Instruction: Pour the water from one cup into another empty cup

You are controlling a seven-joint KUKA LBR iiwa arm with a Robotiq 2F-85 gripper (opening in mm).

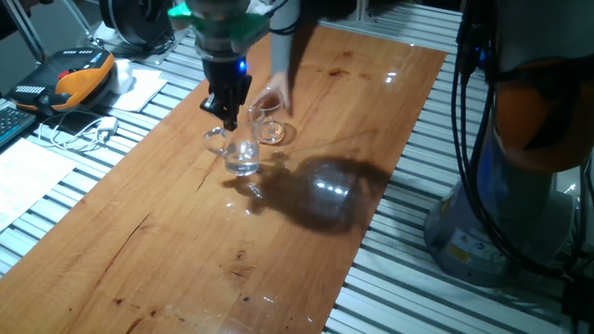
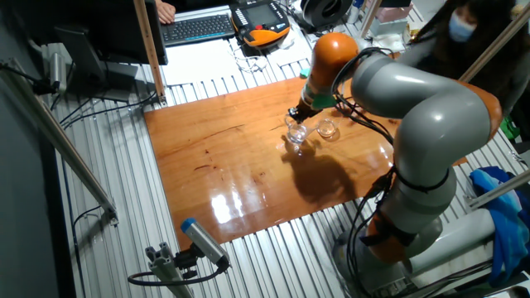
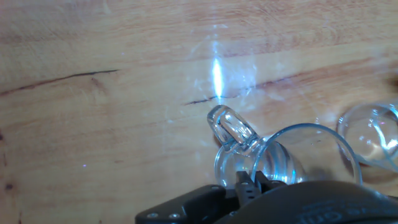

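The clear glass mug point(image 1: 241, 156) with a looped handle point(image 1: 215, 139) is held upright above the wooden table point(image 1: 186, 241). A little clear water lies in its bottom point(image 3: 280, 168). The small handle-less tumbler point(image 1: 271, 128) stands just behind and to the right of it, a short gap apart. My gripper point(image 1: 227, 119) hangs right over the mug's rim on the handle side. In the hand view its dark fingertips point(image 3: 244, 182) sit close together over the rim. They pinch the glass. The mug point(image 2: 296, 136) and tumbler point(image 2: 328, 129) also show in the other fixed view.
A person's hand point(image 1: 279, 91) reaches down close behind the tumbler. An orange handset point(image 1: 79, 76), cables and papers lie on the slatted bench at the left. The arm's grey base point(image 2: 363, 281) stands at the table's right side.
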